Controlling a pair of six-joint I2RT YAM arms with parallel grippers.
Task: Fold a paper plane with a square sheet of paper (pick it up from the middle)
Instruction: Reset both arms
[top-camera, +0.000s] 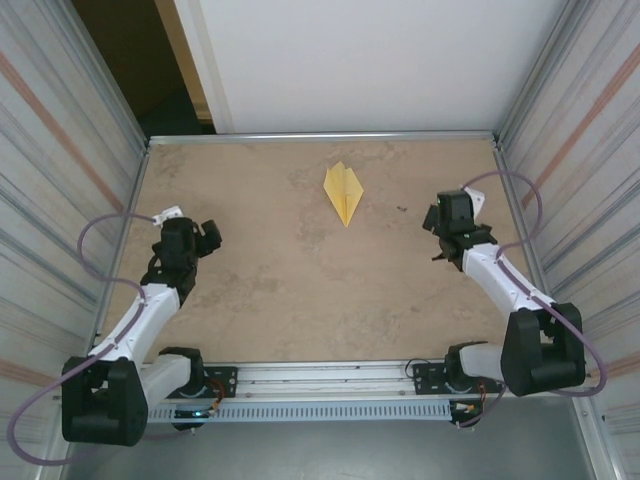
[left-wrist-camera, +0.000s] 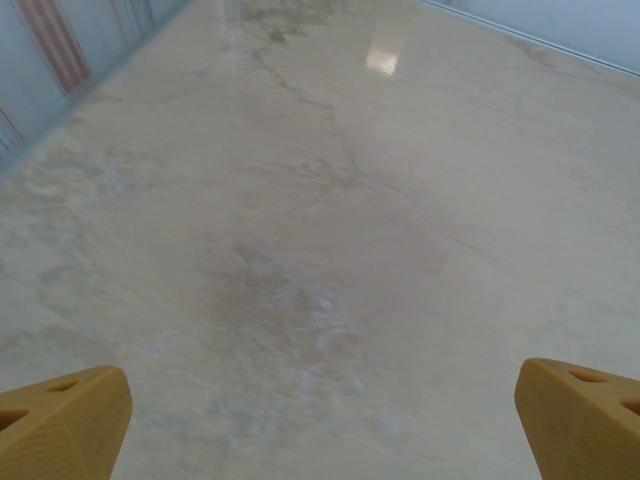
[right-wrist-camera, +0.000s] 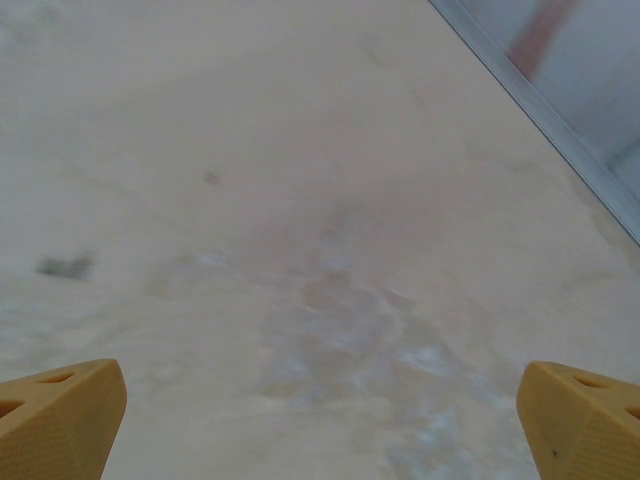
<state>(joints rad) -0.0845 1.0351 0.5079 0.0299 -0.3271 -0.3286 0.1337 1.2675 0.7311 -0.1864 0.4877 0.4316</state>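
A: Start with the top camera. Where is the paper?
B: It is a folded paper plane (top-camera: 343, 193), pale yellow. It lies flat on the counter (top-camera: 290, 300) toward the far edge, a little right of the middle, with its narrow point aimed at the near side. Neither arm touches it.
A: And the arms?
B: The left claw (top-camera: 190, 232) hangs over the left part of the counter, well apart from the plane. The right claw (top-camera: 452, 215) is over the right part, nearer the plane but also apart from it. From up here both are dark and small, so I cannot judge their fingers.
A: Anything cut off?
B: A lilac cable (top-camera: 100, 235) loops from each arm, and the left one runs out of frame at the bottom corner. Beyond the far-left corner is a dark opening (top-camera: 140, 60) whose inside I cannot make out.
A: Left wrist camera?
B: Two yellow-orange fingertips (left-wrist-camera: 62, 422) sit at the bottom corners, cut off by the frame. They are spread wide with bare marbled counter between them, so that claw is apart and holds nothing.
A: Right wrist?
B: Much the same: fingertips (right-wrist-camera: 578, 420) at opposite corners, wide apart, gripping nothing. A dark smudge (right-wrist-camera: 65, 266) marks the counter at the left. A metal rail (right-wrist-camera: 540, 110) crosses the upper right corner, with a blurred wall behind it.
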